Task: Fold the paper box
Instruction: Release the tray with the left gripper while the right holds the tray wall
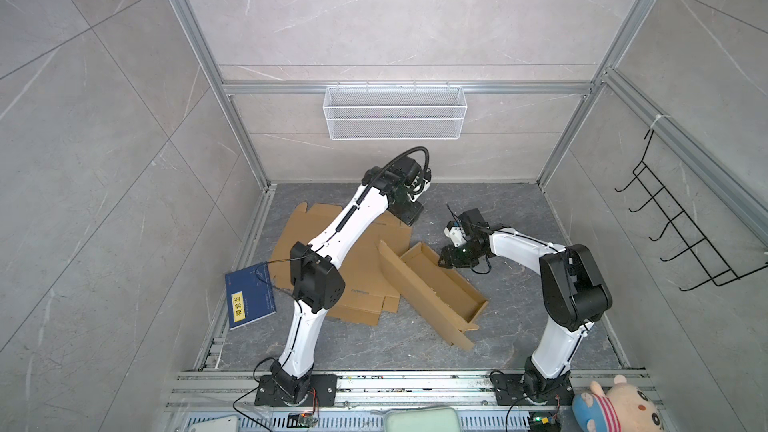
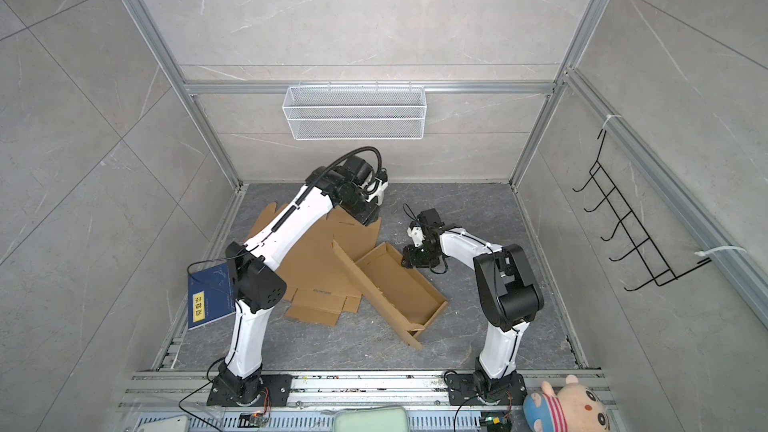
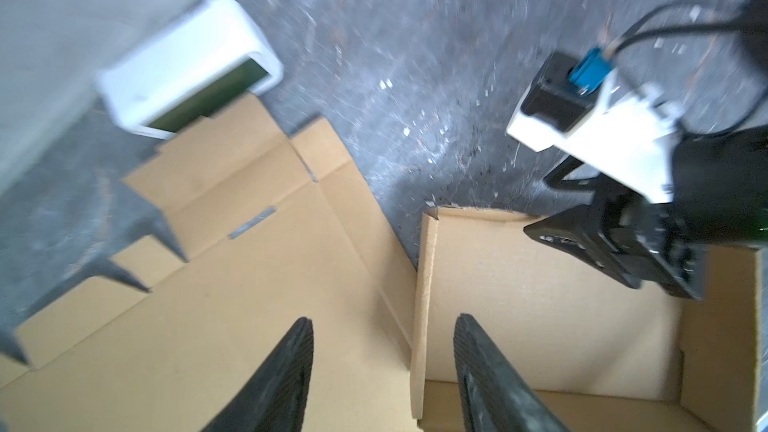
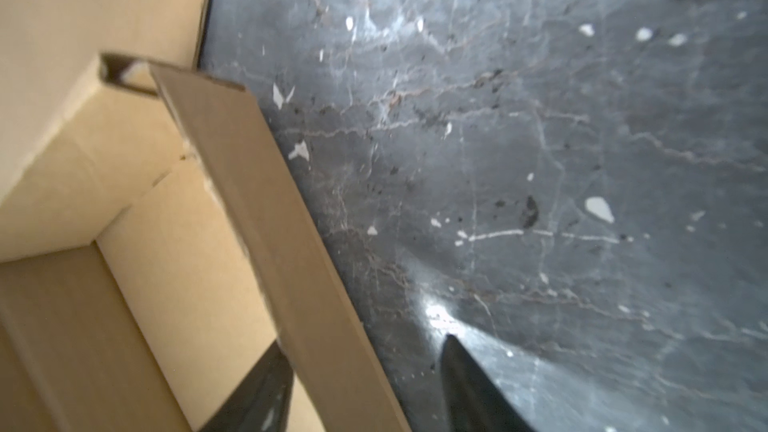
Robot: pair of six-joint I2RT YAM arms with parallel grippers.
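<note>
Cardboard of this corrugated sort should be light and fairly stiff across its panels but weak along the scored creases. I judge it will bend where it is meant to, slide easily on the smooth desk (image 1: 519, 326), and crush or tear if pinched hard at a corner. The paper box (image 1: 440, 288) lies mid-desk, half made: a long tray with raised walls on the right, separate from a flat cardboard sheet (image 1: 365, 268) that spreads leftward under the left arm. The best holds look to be the upper edges of the raised walls and the free flaps, taken close to a crease and not at mid-span. The right hand (image 4: 363, 347) is released and stands astride the tray's right-hand long wall near its far end, with one finger inside the tray and the other over bare desk, a clear gap from the card. The left hand (image 3: 382, 326) is released too, gripping nothing, its fingers parted above the tray's left long wall. The left arm covers much of the flat sheet in both top views, so its flaps there cannot be counted. The left wrist view is blurred. A white casing (image 3: 187, 72) past the sheet's far edge cannot be identified, and I cannot tell whether the near-end flaps (image 1: 465, 336) are tucked.
</note>
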